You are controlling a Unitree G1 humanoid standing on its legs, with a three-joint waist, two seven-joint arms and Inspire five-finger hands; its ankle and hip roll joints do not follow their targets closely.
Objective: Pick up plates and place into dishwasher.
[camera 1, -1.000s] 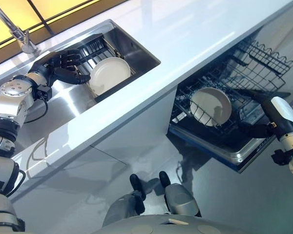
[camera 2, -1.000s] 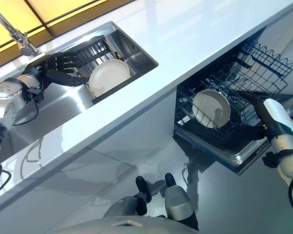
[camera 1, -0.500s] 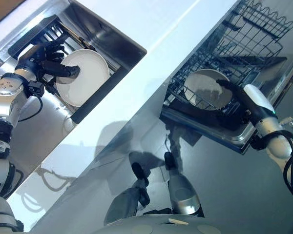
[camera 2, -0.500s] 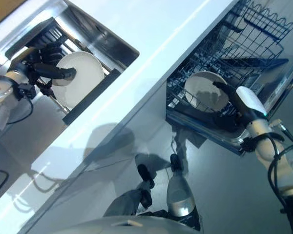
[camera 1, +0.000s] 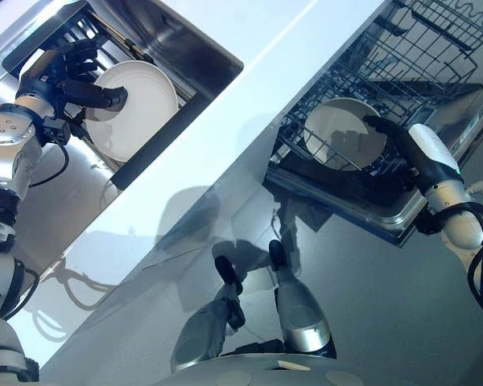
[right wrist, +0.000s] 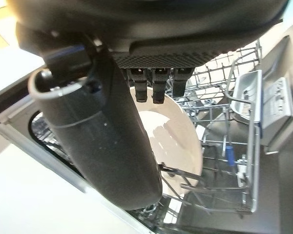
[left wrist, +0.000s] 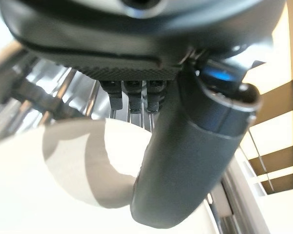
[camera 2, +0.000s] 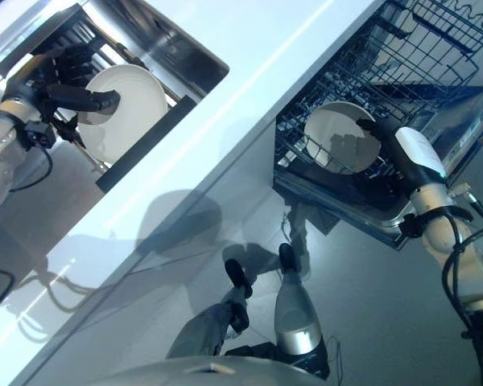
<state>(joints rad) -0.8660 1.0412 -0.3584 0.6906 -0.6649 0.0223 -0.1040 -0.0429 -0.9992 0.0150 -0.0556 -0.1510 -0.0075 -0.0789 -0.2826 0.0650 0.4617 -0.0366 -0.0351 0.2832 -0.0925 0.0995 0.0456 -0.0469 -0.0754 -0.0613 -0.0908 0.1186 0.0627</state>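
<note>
A: Can you see the left hand [camera 1: 64, 76]'s fingers on the round white plate [camera 1: 137, 108] in the sink?

B: Only the thumb; the others are by its rim.

A: And the right hand [camera 2: 382, 133]'s fingers?

B: Visible at the cream plate's edge.

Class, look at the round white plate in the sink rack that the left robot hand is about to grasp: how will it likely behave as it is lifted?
The round white plate looks glazed and rigid, so it probably keeps its shape but may slip. The left robot hand is set to pinch it only near the rim, thumb across the face, so it might tilt. It could chip against the steel sink.
</note>
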